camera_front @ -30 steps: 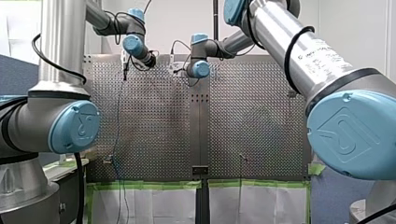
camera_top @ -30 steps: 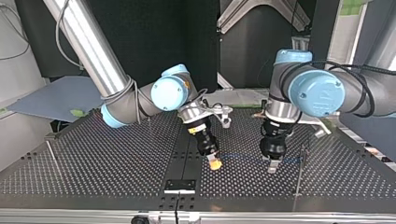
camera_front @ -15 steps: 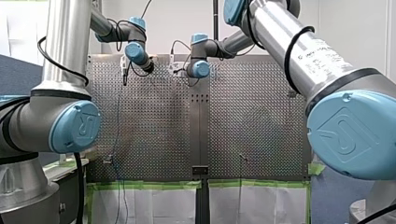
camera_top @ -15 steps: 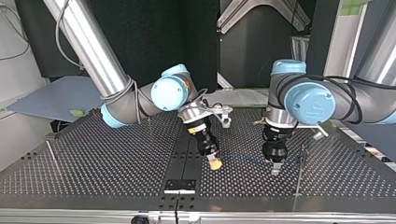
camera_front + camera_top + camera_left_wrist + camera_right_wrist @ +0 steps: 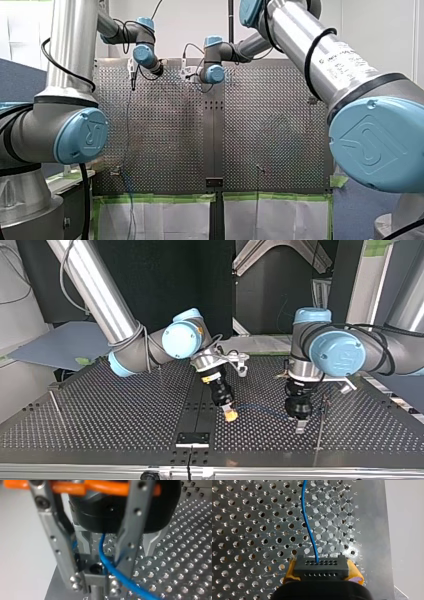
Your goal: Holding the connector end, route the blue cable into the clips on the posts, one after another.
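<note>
Your right gripper [image 5: 230,415] clamps the black connector [image 5: 321,566] above the perforated steel table [image 5: 100,412]. The blue cable [image 5: 260,409] runs across to your left gripper [image 5: 300,427], grip unclear. Dark panels [image 5: 170,275] stand behind.

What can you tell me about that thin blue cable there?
The blue cable is thin, smooth and looks plastic-coated. One end enters a black, many-holed connector clamped between the yellow pads of my right tool. From there it curves gently over the perforated table to my left tool.
</note>
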{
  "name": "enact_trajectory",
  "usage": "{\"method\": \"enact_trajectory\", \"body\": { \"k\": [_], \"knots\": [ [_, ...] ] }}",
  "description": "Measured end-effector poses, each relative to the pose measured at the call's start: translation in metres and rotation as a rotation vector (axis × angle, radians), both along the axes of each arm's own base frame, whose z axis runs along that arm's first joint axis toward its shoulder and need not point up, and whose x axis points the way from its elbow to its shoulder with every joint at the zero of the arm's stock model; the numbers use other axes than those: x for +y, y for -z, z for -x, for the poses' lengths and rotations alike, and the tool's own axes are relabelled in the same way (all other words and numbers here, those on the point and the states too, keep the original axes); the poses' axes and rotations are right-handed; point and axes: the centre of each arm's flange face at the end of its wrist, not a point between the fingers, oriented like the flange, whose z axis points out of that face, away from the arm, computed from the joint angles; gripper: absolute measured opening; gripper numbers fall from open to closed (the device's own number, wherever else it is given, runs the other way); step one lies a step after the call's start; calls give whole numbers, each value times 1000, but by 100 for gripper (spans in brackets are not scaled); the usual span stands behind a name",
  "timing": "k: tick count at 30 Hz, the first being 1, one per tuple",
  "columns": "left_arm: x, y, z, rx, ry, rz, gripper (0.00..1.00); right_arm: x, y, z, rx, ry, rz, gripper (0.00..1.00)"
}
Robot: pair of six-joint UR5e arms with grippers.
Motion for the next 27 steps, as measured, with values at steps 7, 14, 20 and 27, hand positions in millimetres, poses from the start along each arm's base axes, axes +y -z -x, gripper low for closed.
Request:
{"method": "enact_trajectory", "body": {
  "k": [7,14,20,27],
  "knots": [
    [3,-1,-1,-8,-17,-7,55,0,1,0,4,0,-5,0],
    [5,-1,-2,-12,-32,-8,13,-1,1,2,6,2,-9,0],
    [6,-1,-2,-7,-34,-7,13,-2,2,3,9,3,-12,0],
    [6,0,-1,-1,-32,-8,7,-2,2,3,11,4,-13,0]
  ]
}}
